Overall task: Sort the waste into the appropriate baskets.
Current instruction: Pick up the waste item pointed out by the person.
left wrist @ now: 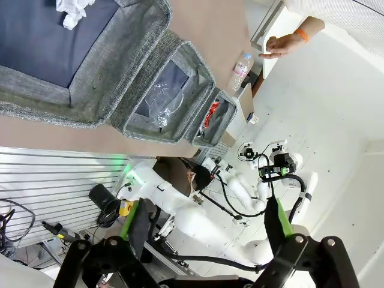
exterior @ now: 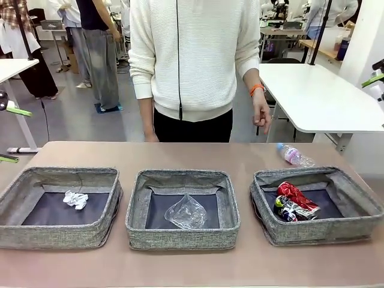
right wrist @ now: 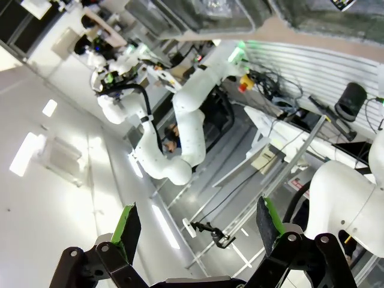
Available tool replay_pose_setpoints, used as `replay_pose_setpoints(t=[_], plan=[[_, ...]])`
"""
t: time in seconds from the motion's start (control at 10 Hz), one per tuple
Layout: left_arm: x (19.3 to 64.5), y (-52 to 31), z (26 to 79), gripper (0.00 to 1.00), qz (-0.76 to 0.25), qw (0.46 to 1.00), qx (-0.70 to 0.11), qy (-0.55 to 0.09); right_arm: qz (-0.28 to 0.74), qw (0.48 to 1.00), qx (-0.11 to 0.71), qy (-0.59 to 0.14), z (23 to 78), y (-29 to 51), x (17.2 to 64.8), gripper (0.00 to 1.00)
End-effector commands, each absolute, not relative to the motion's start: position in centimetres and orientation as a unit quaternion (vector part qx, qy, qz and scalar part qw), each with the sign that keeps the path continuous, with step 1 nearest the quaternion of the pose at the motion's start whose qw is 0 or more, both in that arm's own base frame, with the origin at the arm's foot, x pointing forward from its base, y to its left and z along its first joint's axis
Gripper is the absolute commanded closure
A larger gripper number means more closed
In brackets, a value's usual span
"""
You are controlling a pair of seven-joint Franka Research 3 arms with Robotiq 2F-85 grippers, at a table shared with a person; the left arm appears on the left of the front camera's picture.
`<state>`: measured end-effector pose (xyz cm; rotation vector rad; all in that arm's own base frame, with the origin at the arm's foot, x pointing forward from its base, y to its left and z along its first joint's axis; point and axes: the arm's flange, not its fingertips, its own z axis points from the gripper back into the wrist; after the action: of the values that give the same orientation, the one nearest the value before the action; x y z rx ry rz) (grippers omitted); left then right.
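Both end effectors, left and right, open, empty; bottle on table behind right basket.

Open table, three bins in a row

The three bins sit side by side with small gaps between. Behind them the table is bare, except for the small bottle and the person's hand above it.

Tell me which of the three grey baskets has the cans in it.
The basket on the robot's right: it holds the red can and dark-blue can; the others hold paper and plastic.
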<state>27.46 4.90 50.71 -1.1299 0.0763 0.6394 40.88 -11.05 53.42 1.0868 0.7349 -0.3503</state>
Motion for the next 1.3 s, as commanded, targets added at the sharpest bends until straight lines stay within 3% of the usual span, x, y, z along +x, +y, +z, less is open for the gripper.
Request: replay_pose_setpoints(t=[0.0,0.8,0.9,1.0,1.2], plan=[[27.4,5.2,50.9,0.0,0.288,0.796,-0.532,0.033,-0.154,0.78,0.508,0.333,53.8,-11.1,40.9,0.0],[27.4,5.2,50.9,0.0,0.288,0.796,-0.532,0.033,-0.162,0.778,0.503,0.34,53.4,-11.1,40.9,0.0],[27.4,5.2,50.9,0.0,0.288,0.796,-0.532,0.033,-0.224,0.819,0.431,0.306,53.0,-10.2,44.0,0.0],[27.4,5.2,50.9,0.0,0.288,0.796,-0.532,0.033,-0.178,0.896,0.288,0.287,51.7,-7.6,48.3,0.0],[27.4,5.2,50.9,0.0,0.288,0.796,-0.532,0.033,-0.153,0.955,0.098,0.234,47.8,-4.8,54.9,0.0]])
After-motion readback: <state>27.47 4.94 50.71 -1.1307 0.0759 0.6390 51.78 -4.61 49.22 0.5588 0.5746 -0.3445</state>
